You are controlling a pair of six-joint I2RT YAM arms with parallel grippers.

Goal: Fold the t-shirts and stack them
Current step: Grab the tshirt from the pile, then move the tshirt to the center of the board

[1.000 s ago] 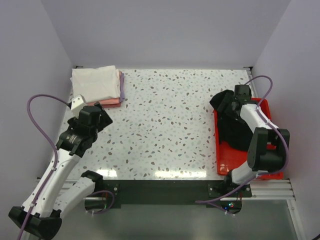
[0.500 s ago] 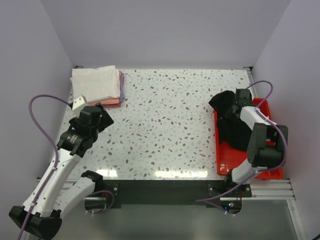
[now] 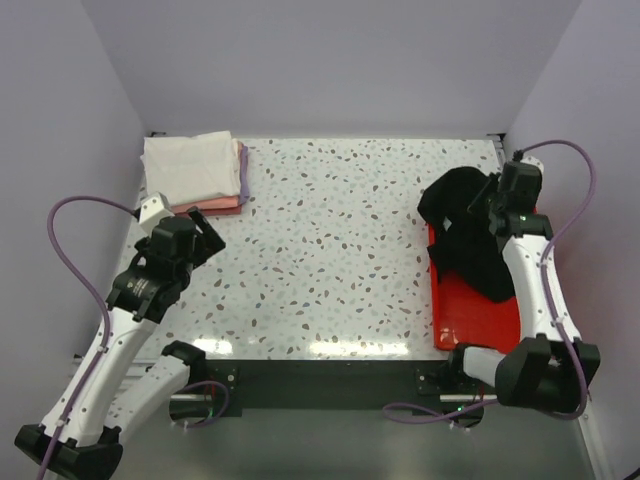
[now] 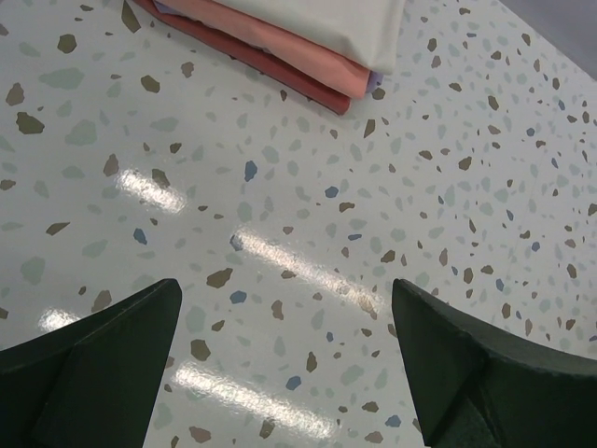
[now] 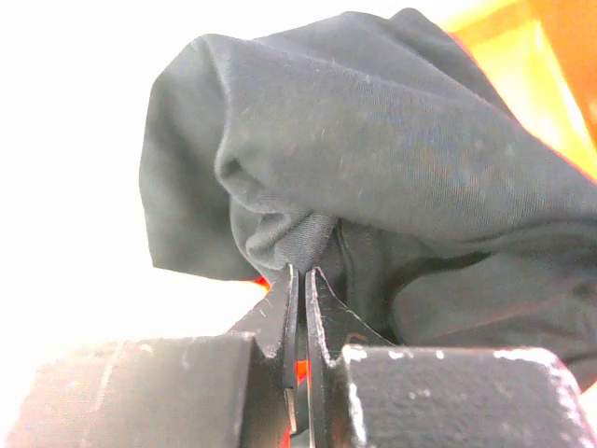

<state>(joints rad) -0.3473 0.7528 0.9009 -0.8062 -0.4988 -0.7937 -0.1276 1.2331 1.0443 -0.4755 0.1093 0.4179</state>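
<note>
R gripper [image 5: 300, 273] is pinching a fold of the black tee [image 5: 373, 140], its 2 fingers pressed together w/ only cloth between. The tee sits bunched over the far-left part of the red tray [image 3: 485, 320] at the right side of the table [image 3: 330, 240], w/ 1 edge spilling onto the tabletop. L gripper [image 4: 286, 299] is spread wide w/ nothing in it, hovering over bare tabletop just on the near side of the stack of folded tees [image 4: 308, 47] in the far-left corner: white on top, pink under it, a lavender edge showing.
</note>
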